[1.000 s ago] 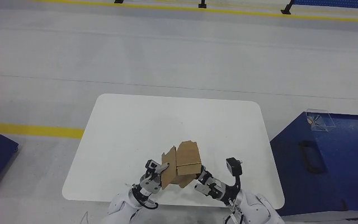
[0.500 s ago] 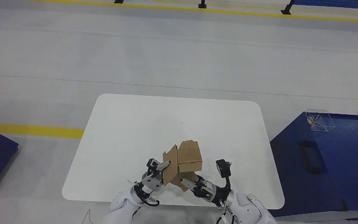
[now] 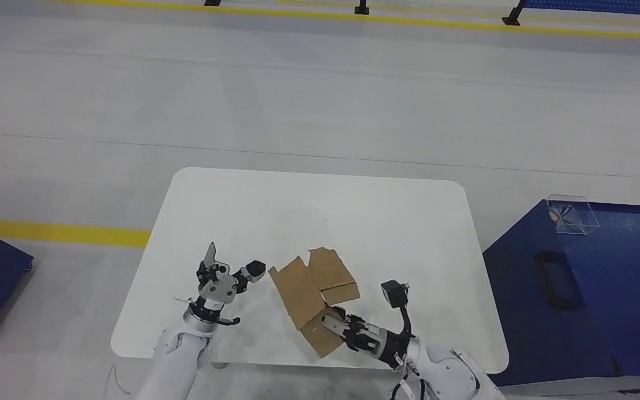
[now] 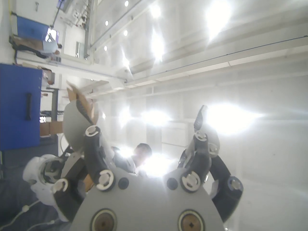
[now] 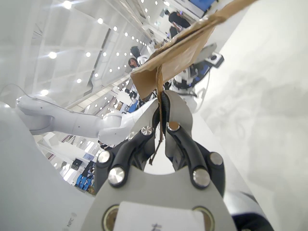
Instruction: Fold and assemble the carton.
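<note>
Carton (image 3: 315, 290) first, seen from above: it is brown and only part folded, with flaps sticking out at different angles. It sits over the near half of the white table (image 3: 300, 205). I cannot tell if it touches the table top. The right hand (image 3: 336, 324) is clamped on the carton's near corner, close to the table's near edge. The left hand (image 3: 232, 263) is over the table's left side, just beside the carton. Its fingers are spread wide with nothing in them.

From the left wrist, the left hand (image 4: 146, 121) points up at the bright ceiling lights. Its two fingers (image 4: 201, 131) stand far apart and hold nothing. A small brown bit of the carton (image 4: 80, 99) peeks out past one finger, farther off.

From the right wrist, the right hand (image 5: 161, 104) is pinched tight on a thin edge of the carton (image 5: 178, 54). The cardboard comes out from between the fingers (image 5: 179, 114) and spreads into a flat, tilted brown sheet. The table (image 5: 264, 97) lies just beside it.
</note>
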`<move>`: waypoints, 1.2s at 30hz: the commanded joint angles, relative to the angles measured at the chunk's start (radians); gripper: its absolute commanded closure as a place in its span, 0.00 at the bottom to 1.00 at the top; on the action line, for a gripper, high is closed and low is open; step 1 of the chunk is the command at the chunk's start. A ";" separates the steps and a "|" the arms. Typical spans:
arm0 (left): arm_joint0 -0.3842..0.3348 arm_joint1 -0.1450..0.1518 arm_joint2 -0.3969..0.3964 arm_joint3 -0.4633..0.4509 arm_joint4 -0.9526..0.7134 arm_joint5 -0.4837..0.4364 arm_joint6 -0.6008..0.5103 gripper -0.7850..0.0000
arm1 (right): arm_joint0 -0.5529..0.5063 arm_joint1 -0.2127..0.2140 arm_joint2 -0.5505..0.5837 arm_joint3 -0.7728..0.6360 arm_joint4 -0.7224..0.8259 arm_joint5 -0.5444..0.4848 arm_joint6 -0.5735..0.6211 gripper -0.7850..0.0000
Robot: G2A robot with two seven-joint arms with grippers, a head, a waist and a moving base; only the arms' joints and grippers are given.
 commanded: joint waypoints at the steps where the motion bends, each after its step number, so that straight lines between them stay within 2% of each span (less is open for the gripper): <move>1: 0.006 0.011 -0.045 -0.025 0.008 0.016 -0.005 0.00 | -0.016 0.012 0.029 -0.048 -0.031 0.072 0.076 1.00; 4: 0.032 0.021 -0.083 -0.092 0.015 0.039 -0.023 0.00 | -0.049 0.026 0.065 -0.119 -0.058 0.147 0.151 1.00; 8: 0.074 0.028 -0.083 -0.207 0.044 0.160 -0.050 0.00 | -0.094 0.043 0.098 -0.215 -0.103 0.224 0.254 1.00; 11: 0.099 0.033 -0.077 -0.279 0.061 0.251 -0.061 0.00 | -0.122 0.053 0.112 -0.272 -0.134 0.255 0.314 1.00; 17: 0.125 0.037 -0.041 -0.359 0.167 0.319 -0.066 0.00 | -0.165 0.066 0.121 -0.346 -0.173 0.266 0.370 1.00; 26: 0.116 0.048 0.040 -0.350 0.337 0.493 -0.161 0.00 | -0.202 0.079 0.126 -0.389 -0.163 0.245 0.389 1.00; 33: 0.104 0.058 0.073 -0.320 0.443 0.563 -0.180 0.00 | -0.209 0.088 0.132 -0.405 -0.157 0.241 0.397 1.00; 36: 0.099 0.064 0.078 -0.313 0.487 0.551 -0.203 0.00 | -0.212 0.089 0.134 -0.410 -0.148 0.245 0.394 1.00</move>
